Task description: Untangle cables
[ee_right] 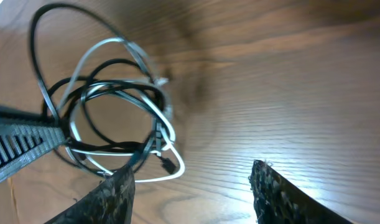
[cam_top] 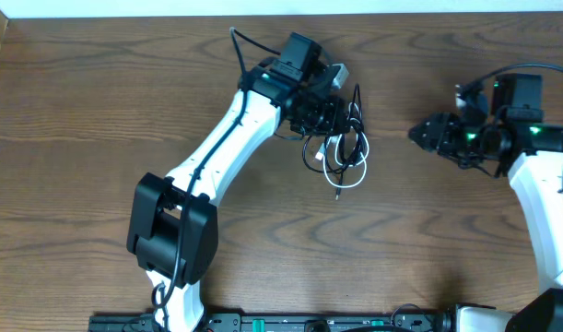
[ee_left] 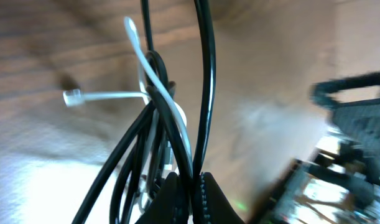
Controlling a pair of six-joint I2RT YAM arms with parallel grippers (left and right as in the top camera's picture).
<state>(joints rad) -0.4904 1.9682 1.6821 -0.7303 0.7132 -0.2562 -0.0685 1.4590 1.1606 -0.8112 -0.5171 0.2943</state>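
We see left gripper (ee_left: 191, 198) pinched on black cable (ee_left: 205, 93), white cable (ee_left: 109, 95) tangled in, mid-desk (cam_top: 78, 111) toward far edge; right gripper (ee_right: 193, 190) spread wide.

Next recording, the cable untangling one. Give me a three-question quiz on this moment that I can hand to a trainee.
1. True or false: the right gripper is shut on the white cable.
2. Which one grips the black cable? A. the left gripper B. the right gripper C. neither
3. Fill in one word: the white cable and the black cable loop through each other, so they are not yet ___.

Key
1. False: its jaws stand open, apart from both cables.
2. A
3. untangled
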